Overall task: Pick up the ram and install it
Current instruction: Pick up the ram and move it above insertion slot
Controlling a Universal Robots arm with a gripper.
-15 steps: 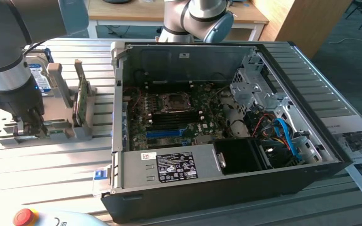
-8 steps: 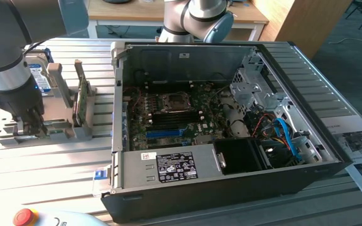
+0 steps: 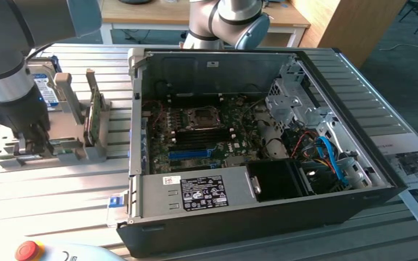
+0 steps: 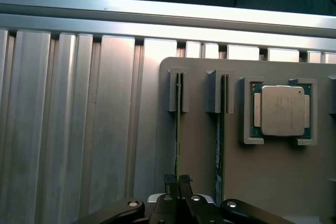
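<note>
The ram [image 4: 177,129] is held on edge in the outermost slot of a grey fixture [image 4: 262,182], the slot nearest the fixture's side edge. Beyond that edge, bare ribbed tabletop [image 4: 79,129] lies open. On the other side a second thin board [image 4: 220,129] stands in the neighbouring slot, parallel to the ram and near it but not touching. Past that board a processor [image 4: 283,110] is seated in a square pocket.

The ram is seen edge-on as a thin green-dark line. Its far end is guided by the slot's upright grey cheeks. Its faces, chips and label cannot be made out.

The end effector [image 4: 178,180] is clamped on the ram's upper edge, one fingertip [image 4: 170,181] on each side. The near end of the ram is covered by it.

In the exterior view the end effector [image 3: 35,145] is lowered onto the fixture [image 3: 63,155]. The fixture stands on the tabletop [image 3: 49,190] at the exterior view's left of an open computer case [image 3: 267,217], apart from it. A taller green card [image 3: 91,111] stands upright in the fixture. Inside the case a blue slot [image 3: 191,154] lies on the motherboard, with open space above it.
</note>
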